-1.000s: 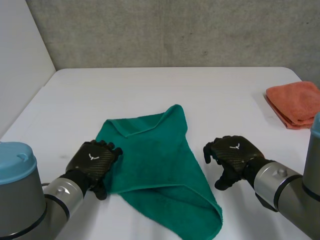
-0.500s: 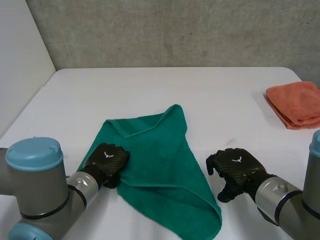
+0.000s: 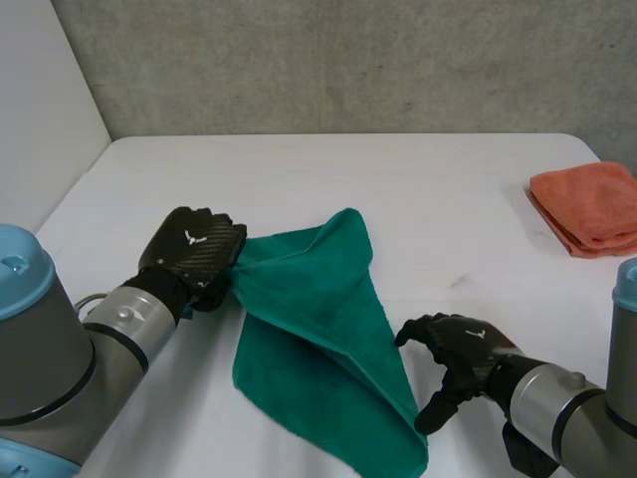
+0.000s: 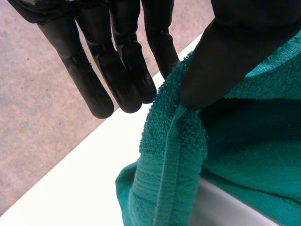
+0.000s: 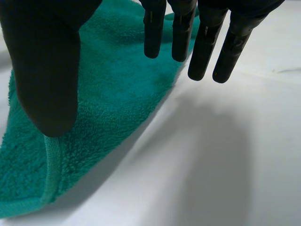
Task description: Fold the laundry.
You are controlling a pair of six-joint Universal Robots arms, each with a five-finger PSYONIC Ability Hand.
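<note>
Left hand (image 3: pixel 194 254): pinching the green towel (image 3: pixel 318 339) at its left edge and holding that edge raised off the table (image 3: pixel 398 189). Half a second ago it was lying flat on the towel's left part, nearer the robot; it has since moved up and away, taking the edge with it. In the left wrist view the left hand (image 4: pixel 235 47) is pressing its thumb onto the hemmed edge of the green towel (image 4: pixel 221 155), with the straight fingers on the other side of that hem. The cloth is hanging from the pinch toward the table (image 4: pixel 84 179).

Green towel: lying mid-table near the robot as a long wedge. Its left part is being drawn up in folds toward the left hand, so it is looking narrower than before.

Right hand (image 3: pixel 458 349): hovering just beside the towel's right edge, by the near corner, fingers apart and loosely bent, holding nothing. It has shifted slightly nearer the robot. In the right wrist view the right hand (image 5: pixel 202 42) is keeping its thumb over the green towel (image 5: pixel 108 94) and its fingers over bare table (image 5: pixel 225 155).

Orange cloth (image 3: pixel 587 204): sitting folded at the table's right edge, well apart from both hands, unchanged.
</note>
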